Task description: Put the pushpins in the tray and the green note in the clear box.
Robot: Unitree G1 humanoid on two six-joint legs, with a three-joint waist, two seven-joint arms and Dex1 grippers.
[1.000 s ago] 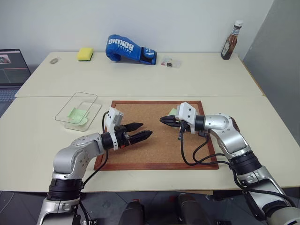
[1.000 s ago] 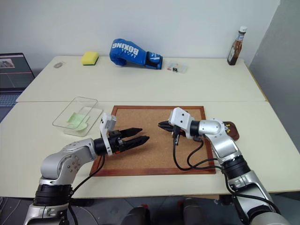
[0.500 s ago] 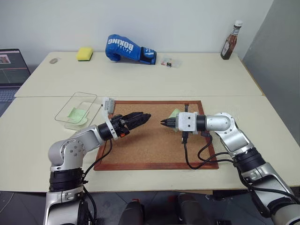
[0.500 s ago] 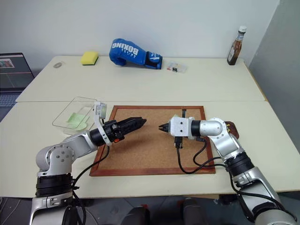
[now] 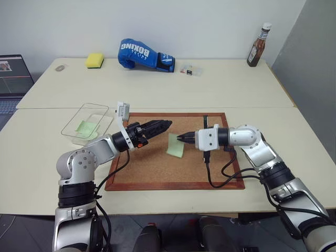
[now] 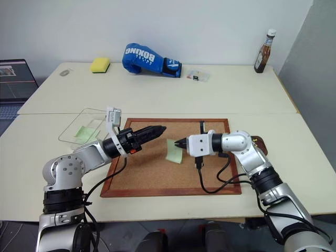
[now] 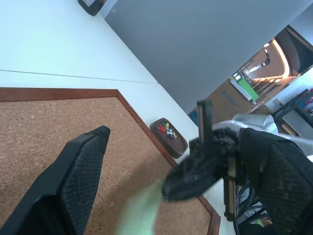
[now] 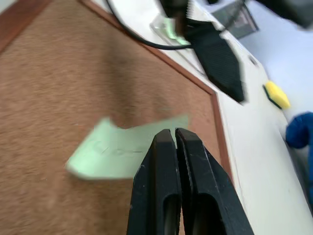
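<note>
I see the table (image 5: pixel 220 89), and on its near half the corkboard (image 5: pixel 157 163) lies flat in its wood frame. My two arms reach in over the corkboard from either side. The clear box (image 5: pixel 88 122) sits just off the board's far left corner, with a pale green sheet lying inside it. My right gripper (image 5: pixel 180 138) points across toward the left one, its fingers pinched together on one edge of the green note (image 5: pixel 175 145), which hangs above the cork. My left gripper (image 5: pixel 163 124) is beside the note without touching it, fingers apart. The tray (image 7: pixel 170 137) rests against the board's right edge, and the pushpins (image 7: pixel 167 130) lie in it as a small coloured cluster.
</note>
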